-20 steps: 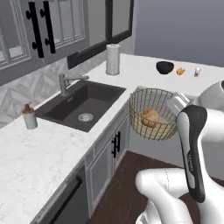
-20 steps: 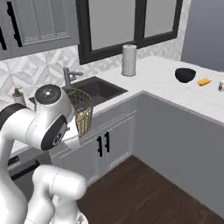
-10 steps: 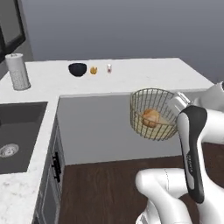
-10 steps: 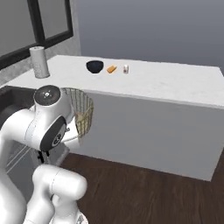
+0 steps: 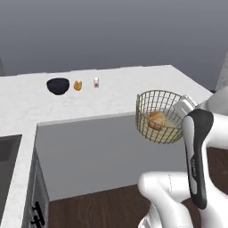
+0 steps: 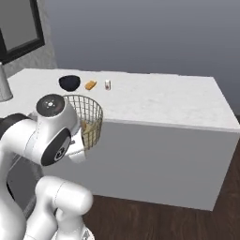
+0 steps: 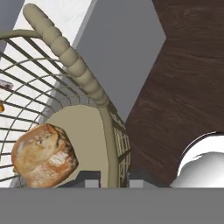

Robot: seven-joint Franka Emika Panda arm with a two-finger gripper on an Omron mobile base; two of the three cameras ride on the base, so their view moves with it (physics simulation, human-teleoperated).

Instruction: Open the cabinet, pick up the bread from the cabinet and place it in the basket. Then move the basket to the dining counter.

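Note:
My gripper is shut on the wall of the pale gold wire basket, just under its rim, and holds it in the air. The round golden-brown bread lies on the basket's tan base. In the left base view the basket hangs with the bread in it, in front of and just below the edge of the dining counter, with the gripper at its right side. In the right base view the basket sits beside my arm, before the dining counter. A cabinet door shows at the lower left of the left base view.
On the counter's far side stand a dark bowl, an elongated orange bun and a small shaker. A sink corner shows at the left. Dark wood floor lies below the basket.
The base has turned, so both base views have swung from the sink and cabinets to the long counter. The basket with the bread stays held in the same place beside the arm.

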